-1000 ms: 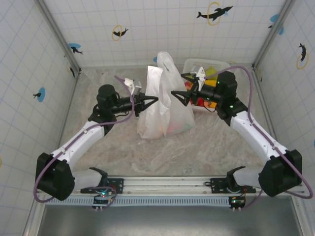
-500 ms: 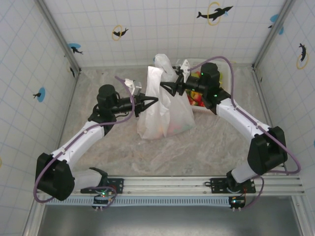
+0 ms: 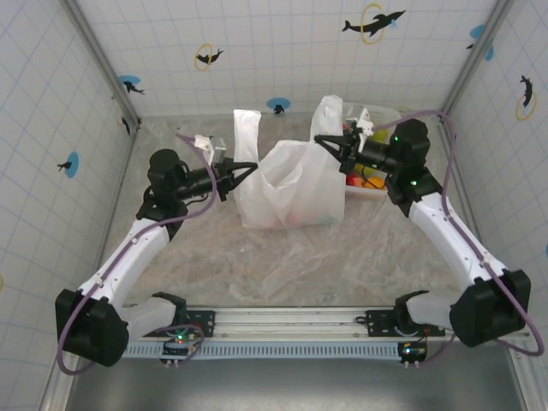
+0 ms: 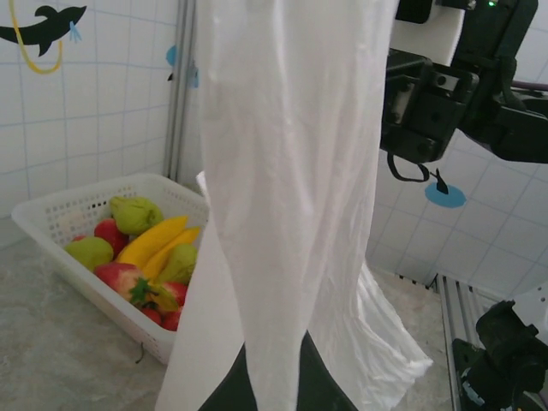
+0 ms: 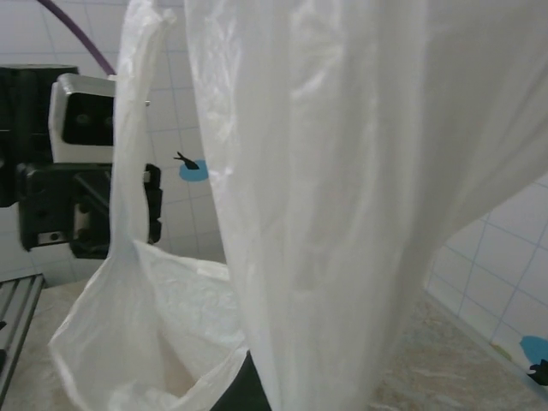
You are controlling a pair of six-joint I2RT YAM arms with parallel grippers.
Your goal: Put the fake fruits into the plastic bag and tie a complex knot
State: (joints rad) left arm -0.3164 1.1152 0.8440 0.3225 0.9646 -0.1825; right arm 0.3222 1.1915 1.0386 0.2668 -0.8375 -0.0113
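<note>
The white plastic bag (image 3: 291, 184) stands in the middle of the table, its mouth stretched wide between both arms. My left gripper (image 3: 247, 166) is shut on the bag's left handle (image 4: 291, 171), whose loop rises above the fingers. My right gripper (image 3: 322, 140) is shut on the right handle (image 5: 325, 214), which also stands up. Faint colour shows through the bag's bottom. Fake fruits (image 4: 145, 257), a yellow banana, green pears, red strawberries and apples, lie in the white lattice basket (image 4: 51, 214).
The basket (image 3: 381, 190) sits at the back right, partly under my right arm. Tiled walls close the table on three sides. The arm bases and a metal rail (image 3: 291, 321) run along the near edge.
My right gripper has shut on the right handle and drawn it to the right. My left arm has pulled its handle leftward. The bag's mouth is now spread wide.
</note>
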